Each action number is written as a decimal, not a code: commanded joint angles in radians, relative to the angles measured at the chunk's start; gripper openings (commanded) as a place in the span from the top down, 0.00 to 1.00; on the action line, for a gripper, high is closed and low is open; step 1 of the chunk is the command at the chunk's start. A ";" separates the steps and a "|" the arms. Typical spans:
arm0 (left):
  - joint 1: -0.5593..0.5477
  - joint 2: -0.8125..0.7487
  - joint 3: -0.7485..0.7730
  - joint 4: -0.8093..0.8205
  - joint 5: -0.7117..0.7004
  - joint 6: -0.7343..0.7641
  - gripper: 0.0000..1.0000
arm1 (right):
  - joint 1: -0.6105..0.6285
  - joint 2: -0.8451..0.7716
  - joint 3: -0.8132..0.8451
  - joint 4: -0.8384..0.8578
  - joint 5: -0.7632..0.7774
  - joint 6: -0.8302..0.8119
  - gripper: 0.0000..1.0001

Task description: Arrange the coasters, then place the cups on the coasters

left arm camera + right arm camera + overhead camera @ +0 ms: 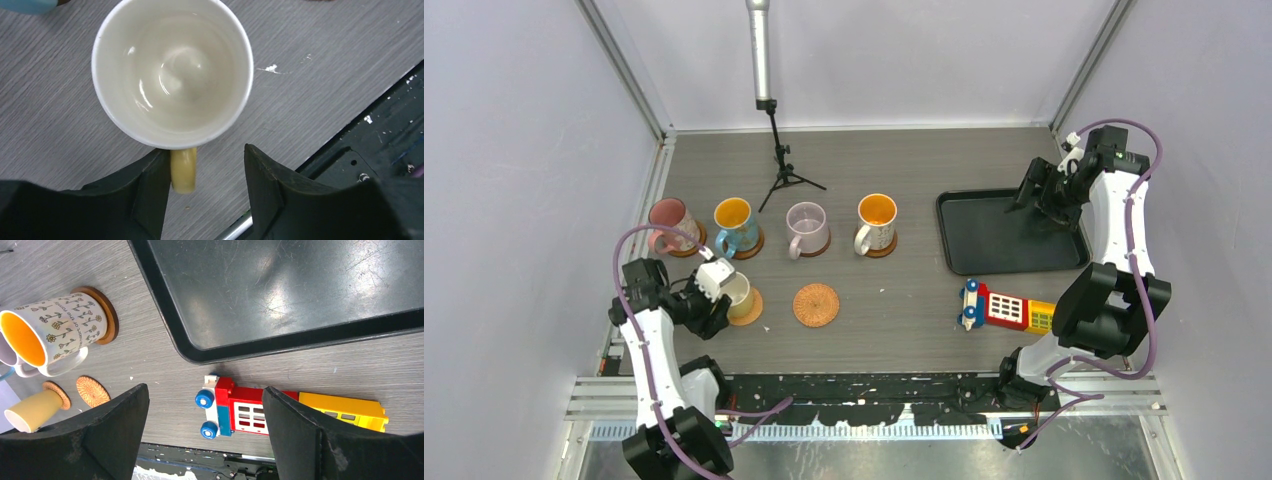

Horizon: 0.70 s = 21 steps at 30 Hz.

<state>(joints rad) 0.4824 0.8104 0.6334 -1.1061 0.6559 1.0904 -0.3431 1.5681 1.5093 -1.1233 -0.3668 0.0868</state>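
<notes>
Top view: the left hand (721, 297) sits at the near left of the worktop (904, 335), its fingers at the handle side of the yellow mug (738, 293). That mug stands on a coaster (755, 309). Just right of it lies a bare coaster (815, 305), probably meant for a sixth mug that is not in view. Farther back, the pink mug (669, 218), blue mug (734, 220), lilac mug (807, 225) and white mug (876, 218) stand in a row, each on its own disc. The right hand (1036, 195) hangs over the far right of the tray (984, 262), well apart from the mugs and seemingly out of the way. A toy (1009, 307) lies just near of the tray.

Left wrist view: the fingers (145, 192) stand partly apart on either side of the handle (183, 170). It touches one finger and a clear gap separates it from the other, so nothing is clamped. Working by the handle likely keeps the fingers off the rim. The mug is upright and empty and hides its coaster.

Right wrist view: the fingers (115, 430) are spread wide with nothing between them. Below lie the tray and toy, and to the left are the white mug, the yellow mug and the bare coaster.
</notes>
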 commanded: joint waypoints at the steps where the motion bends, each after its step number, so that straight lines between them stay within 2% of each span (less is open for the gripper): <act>1: -0.003 -0.020 0.053 -0.110 0.030 0.082 0.45 | 0.003 -0.043 0.002 0.004 0.003 -0.009 0.12; 7: -0.007 -0.020 0.064 -0.148 0.046 0.107 0.52 | 0.004 -0.043 -0.004 0.006 -0.003 -0.006 0.12; 10: -0.007 -0.020 0.063 -0.151 0.039 0.107 0.51 | 0.004 -0.040 0.000 0.006 -0.003 -0.006 0.13; 16: -0.008 -0.012 0.087 -0.090 0.002 0.002 0.36 | 0.004 -0.045 0.003 0.005 -0.005 -0.007 0.13; 21: -0.007 0.007 0.209 -0.118 0.013 -0.039 0.21 | 0.004 -0.052 0.018 -0.013 0.005 -0.029 0.13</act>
<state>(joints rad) 0.4782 0.8085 0.7250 -1.2221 0.6472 1.0992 -0.3431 1.5665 1.5047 -1.1244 -0.3672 0.0814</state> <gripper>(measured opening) 0.747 0.875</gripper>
